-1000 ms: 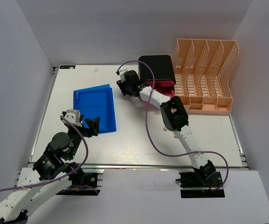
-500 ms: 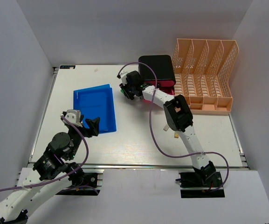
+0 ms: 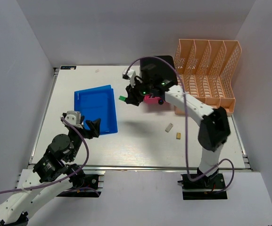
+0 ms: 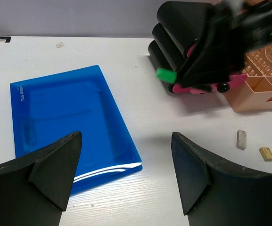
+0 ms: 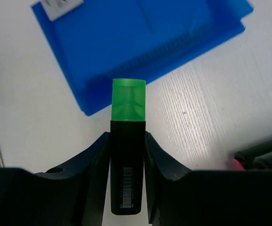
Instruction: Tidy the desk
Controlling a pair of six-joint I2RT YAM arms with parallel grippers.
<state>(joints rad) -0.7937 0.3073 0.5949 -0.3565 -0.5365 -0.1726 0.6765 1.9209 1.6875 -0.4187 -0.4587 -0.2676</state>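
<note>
Desk (image 3: pixel 140 146): your big white table top. It lies flat under everything, with a metal rail (image 3: pixel 140 167) along the near edge by the arm bases.
Left gripper (image 3: pixel 91 127): high above the near left part of the desk. Your two black fingers (image 4: pixel 55 165) stand wide apart with nothing between them. It hangs above the near edge of the blue folders.
Small bits (image 3: pixel 169 127): two little pieces lie on the desk to the near right, close to each other. One is pale and one is tan (image 3: pixel 178 136). They lie well apart from both grippers.
Blue folders (image 3: pixel 95 108): flat on the left half of the desk, a bit crooked. In your left wrist view they fill the space just ahead of the fingers.
Right gripper (image 3: pixel 125 98): your right arm reaches across to the middle of the desk, between the blue folders and the case. The fingers squeeze a marker from both sides.
Marker (image 5: pixel 128 101): black body, green cap. The cap sticks out past the fingertips and points toward the blue folders.
Case (image 3: pixel 158 70): black and pink, at the far side, partly hidden by the right arm.
Rack (image 3: pixel 206 75): peach, full of little holes, in the far right corner, just beside the case.
</note>
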